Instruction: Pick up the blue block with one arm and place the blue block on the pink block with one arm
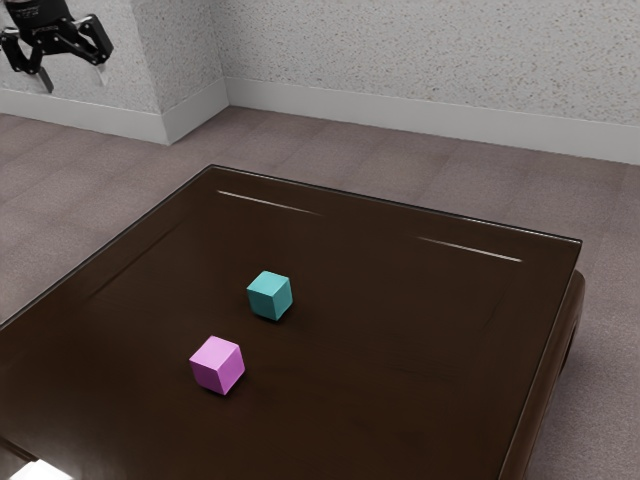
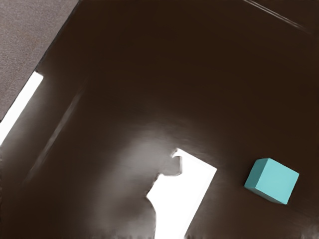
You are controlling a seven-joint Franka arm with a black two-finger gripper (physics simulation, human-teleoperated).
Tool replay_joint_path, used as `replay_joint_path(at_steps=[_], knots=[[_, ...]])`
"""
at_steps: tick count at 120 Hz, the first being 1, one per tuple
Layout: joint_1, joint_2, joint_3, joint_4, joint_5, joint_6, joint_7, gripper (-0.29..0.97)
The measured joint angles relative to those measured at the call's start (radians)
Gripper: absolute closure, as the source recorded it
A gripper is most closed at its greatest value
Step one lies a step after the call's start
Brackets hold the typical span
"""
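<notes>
A teal-blue block (image 1: pixel 269 295) rests near the middle of the dark table (image 1: pixel 400 330). A pink block (image 1: pixel 217 364) sits on the table just in front of it, toward the exterior view's left, a small gap apart. High at the exterior view's upper left, far above and away from both blocks, hangs my black gripper (image 1: pixel 72 70), open, with nothing between its spread fingers. From the wrist camera the blue block (image 2: pixel 271 180) lies well below the hand on the dark table top (image 2: pixel 149 74).
The table has a raised rim, and its right edge (image 1: pixel 560 330) drops to the carpet. A bright white reflection (image 2: pixel 182 199) lies on the table top close to the blue block. Grey carpet (image 2: pixel 25 30) borders the table.
</notes>
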Motion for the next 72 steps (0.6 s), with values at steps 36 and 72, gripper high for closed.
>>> replay_joint_path(at_steps=[36,72], knots=[[-0.241,-0.149,-0.014,0.232,0.075,-0.074,-0.006,0.02],[-0.286,-0.113,-0.065,0.134,0.08,-0.1,-0.015,0.02]])
